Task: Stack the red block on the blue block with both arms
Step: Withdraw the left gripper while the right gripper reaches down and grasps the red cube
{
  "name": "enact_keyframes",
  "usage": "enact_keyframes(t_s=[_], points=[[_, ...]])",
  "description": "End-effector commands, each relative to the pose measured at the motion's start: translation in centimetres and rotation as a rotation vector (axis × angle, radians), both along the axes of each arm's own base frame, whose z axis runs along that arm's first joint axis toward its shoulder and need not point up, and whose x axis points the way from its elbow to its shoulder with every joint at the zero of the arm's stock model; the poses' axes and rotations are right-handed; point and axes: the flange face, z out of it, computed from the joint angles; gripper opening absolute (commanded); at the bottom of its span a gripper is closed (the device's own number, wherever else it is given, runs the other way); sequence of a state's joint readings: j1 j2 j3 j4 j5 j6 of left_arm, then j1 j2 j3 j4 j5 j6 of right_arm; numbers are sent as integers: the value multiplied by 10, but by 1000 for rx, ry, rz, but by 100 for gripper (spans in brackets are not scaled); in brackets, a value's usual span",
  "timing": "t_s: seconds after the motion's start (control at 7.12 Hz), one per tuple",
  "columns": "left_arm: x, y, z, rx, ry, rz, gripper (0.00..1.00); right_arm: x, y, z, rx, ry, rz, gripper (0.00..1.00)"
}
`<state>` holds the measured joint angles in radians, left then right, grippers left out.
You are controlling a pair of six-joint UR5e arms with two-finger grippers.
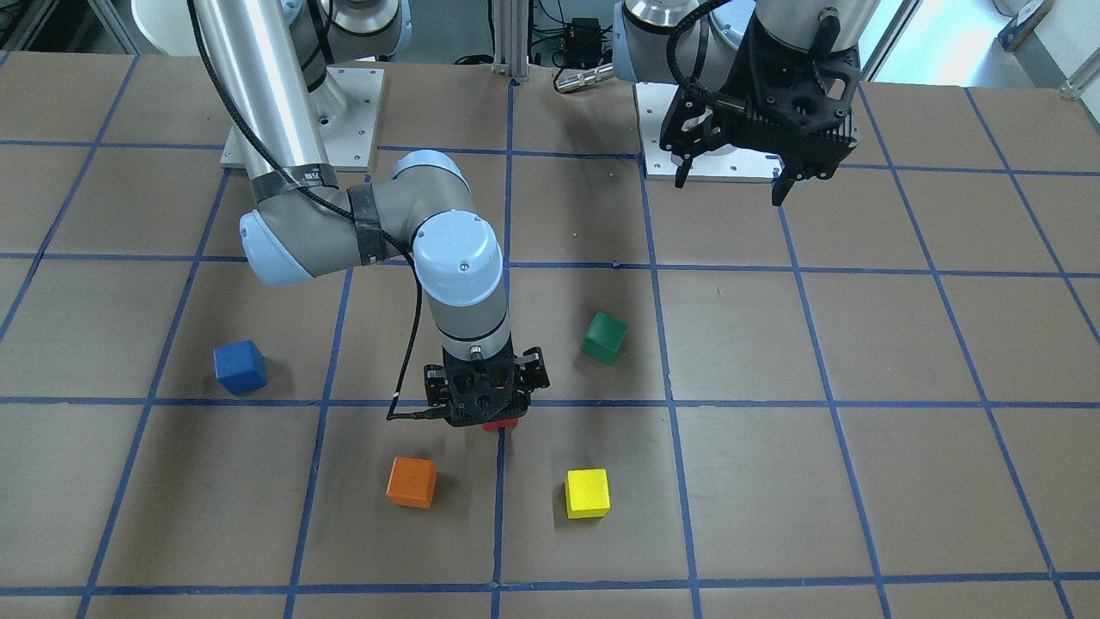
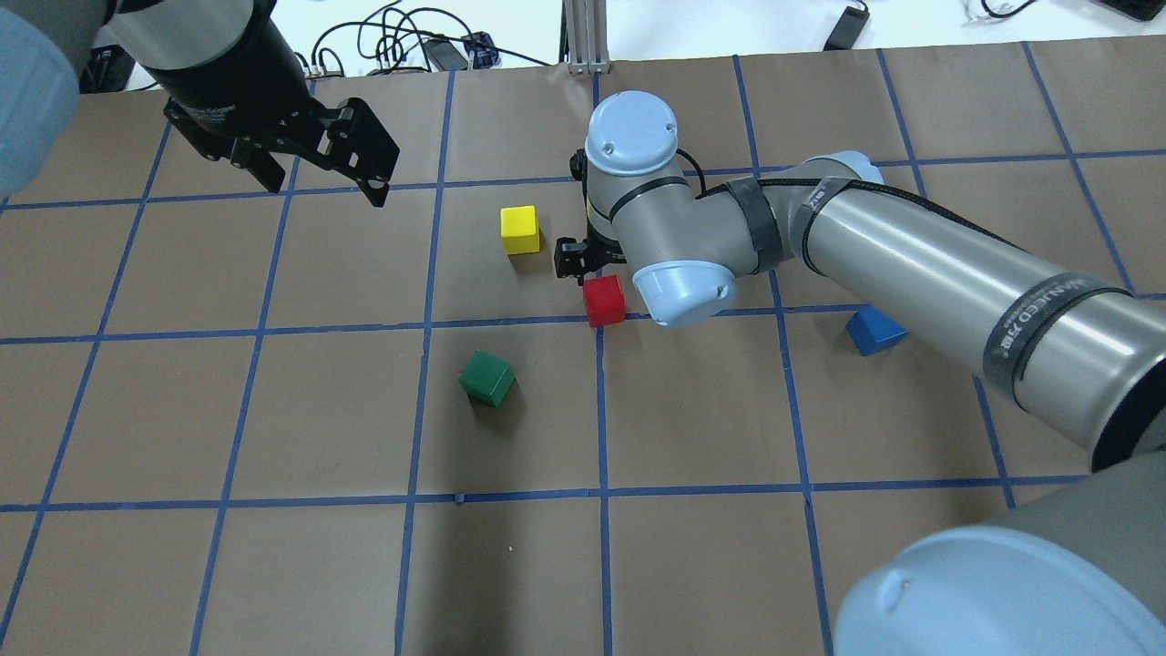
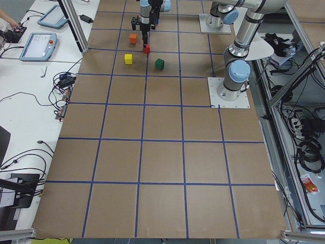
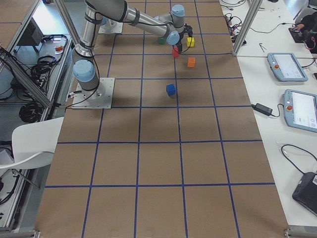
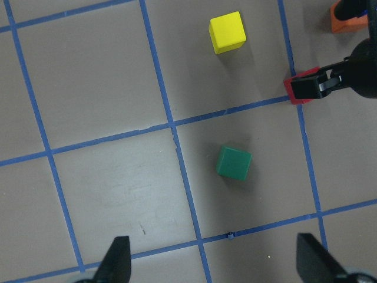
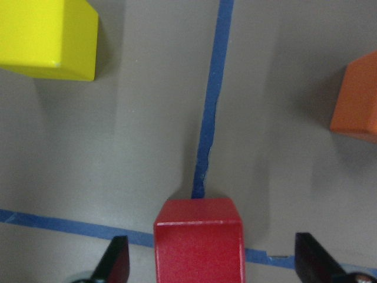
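Observation:
The red block [image 2: 604, 301] sits on the table at a blue tape crossing. My right gripper [image 1: 485, 404] hangs straight over it, and only a sliver of red [image 1: 501, 424] shows beneath. In the right wrist view the red block [image 6: 200, 242] lies between the two fingertips [image 6: 118, 262], which stand wide apart and do not touch it. The blue block [image 1: 240, 366] stands alone to my right [image 2: 874, 330], beside the right forearm. My left gripper [image 2: 319, 182] is open and empty, high above the left side of the table [image 1: 730, 180].
A green block [image 2: 487, 378] lies near the red one on the robot's side. A yellow block [image 2: 520, 229] and an orange block [image 1: 411, 481] flank the right gripper on the far side. Two arm base plates [image 1: 361, 112] sit at the robot's edge.

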<state>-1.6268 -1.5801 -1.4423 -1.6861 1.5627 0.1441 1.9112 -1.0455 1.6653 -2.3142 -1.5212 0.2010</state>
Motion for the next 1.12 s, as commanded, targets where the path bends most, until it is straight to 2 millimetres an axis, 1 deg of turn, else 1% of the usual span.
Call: enact_keyframes(t_s=[0.0, 0.14, 0.28, 0.42, 0.56, 0.7, 0.84, 0.98], points=[[0, -9, -4, 7, -1, 1, 100, 1, 0, -11, 19, -1, 3, 100], [1, -10, -3, 5, -2, 4, 100, 1, 1, -15, 28, 2, 3, 84], [0, -6, 0, -1, -2, 1, 100, 1, 1, -17, 40, 5, 3, 37], [5, -7, -5, 8, -1, 10, 100, 0, 2, -15, 41, 5, 1, 0], [22, -12, -5, 7, 2, 33, 100, 0, 2, -12, 39, 4, 0, 0], [32, -19, -7, -4, 4, 51, 100, -2, 1, -1, 27, 9, -3, 0], [32, -20, -13, 4, 3, 68, 100, -15, 4, 25, 41, 19, -20, 0], [32, -24, -13, -16, 3, 65, 100, -40, 4, 53, 52, 29, -50, 0]])
